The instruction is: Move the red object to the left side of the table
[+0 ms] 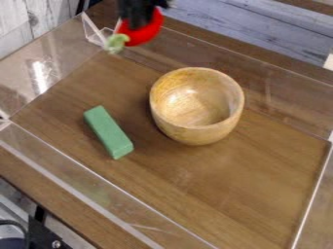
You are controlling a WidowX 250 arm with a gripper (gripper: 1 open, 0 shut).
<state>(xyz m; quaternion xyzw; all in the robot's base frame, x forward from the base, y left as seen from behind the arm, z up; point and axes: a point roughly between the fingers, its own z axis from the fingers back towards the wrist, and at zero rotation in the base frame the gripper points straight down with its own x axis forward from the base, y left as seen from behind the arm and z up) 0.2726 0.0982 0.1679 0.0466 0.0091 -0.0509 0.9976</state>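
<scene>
- Red toy fruit, the red object (144, 26), hangs clenched in your hand (136, 21), its green leafy end poking out towards the left of the frame; it is clear of the worktop (235, 185), in the air.
- Your hand sits at the very top of the picture, mostly cut off by the frame edge, so you see only its lower part, dark and blurred, closed around the fruit.
- Below the hand and slightly to its left stands a small clear plastic stand (101, 32), at the far rim of the worktop.
- Well below and to the right of the hand is the wooden bowl (197, 105); it looks empty, and the fruit is nowhere near it.
- Further below the hand, towards the near left, lies the green block (108, 131), flat on the wood, apart from everything else.
- Progress, as a judgement: the lift is done and the carry looks largely done, since the fruit is already over the left portion of the worktop, near the far wall.
- What remains for you: lower the hand to a bare patch of wood on that side, keep off the clear stand and the low plastic wall, let go, and pull away.
- Nothing has been put down yet, so the task is not complete.
</scene>
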